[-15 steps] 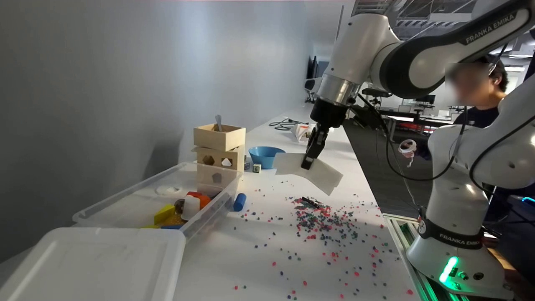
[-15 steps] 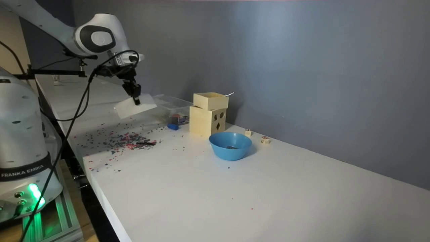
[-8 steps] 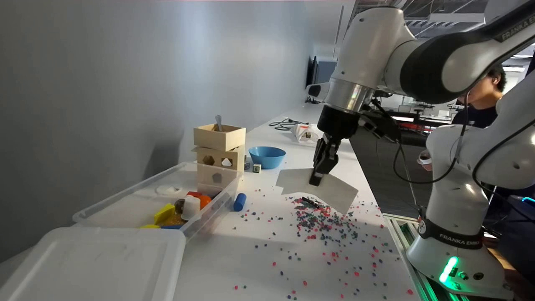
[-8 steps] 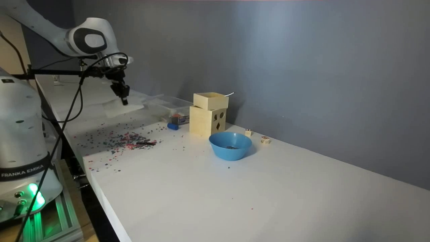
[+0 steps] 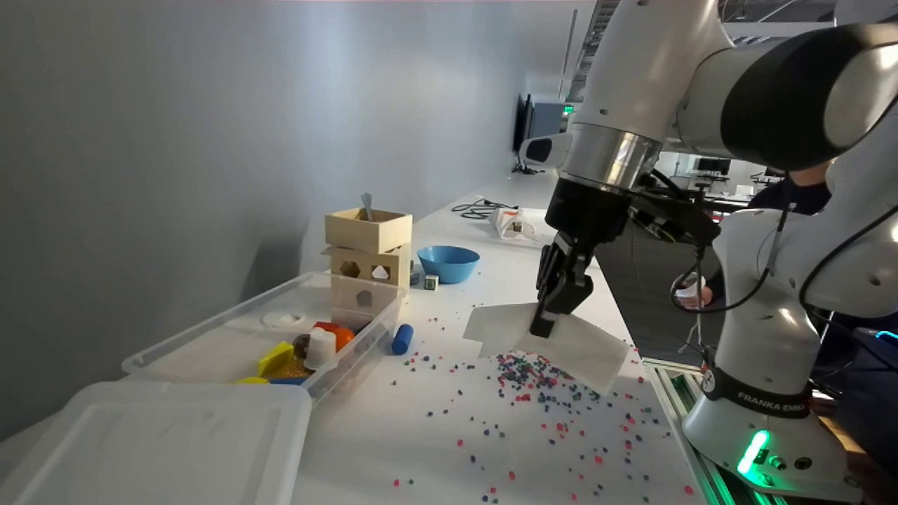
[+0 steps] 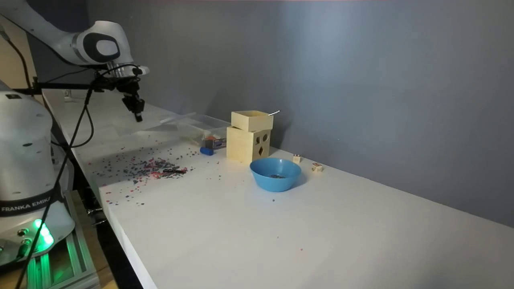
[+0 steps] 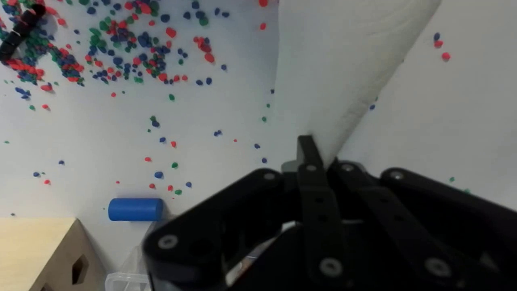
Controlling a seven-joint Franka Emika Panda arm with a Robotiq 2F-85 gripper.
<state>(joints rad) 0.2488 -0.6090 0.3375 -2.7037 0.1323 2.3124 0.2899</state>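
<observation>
My gripper [image 5: 544, 326] is shut on a thin white sheet [image 5: 582, 351], like paper or cloth, that hangs out to both sides above the table. In the wrist view the sheet [image 7: 343, 52] comes out from between the fingertips of the gripper [image 7: 323, 153]. The gripper also shows in an exterior view [image 6: 138, 117], where the sheet is faint against the table. Below lie many scattered small red, green and blue bits [image 5: 526, 375], which also show in the wrist view [image 7: 121, 64]. A short black stick [image 7: 22, 32] lies among them; it also shows in an exterior view [image 6: 174, 171].
A blue bowl [image 6: 275, 180] holds a few dark bits. A wooden box with shaped holes [image 6: 241, 146] carries an open wooden tray [image 5: 368, 235]. A blue cylinder [image 5: 402, 339] lies beside a clear bin [image 5: 351, 372] of toys. A white lid [image 5: 168, 442] and small blocks [image 6: 317, 167] are near.
My gripper has moved with the sheet down and right in an exterior view, and leftward in both exterior views' counterpart angle, away from the bowl. The sheet now hides the black stick in one exterior view only.
</observation>
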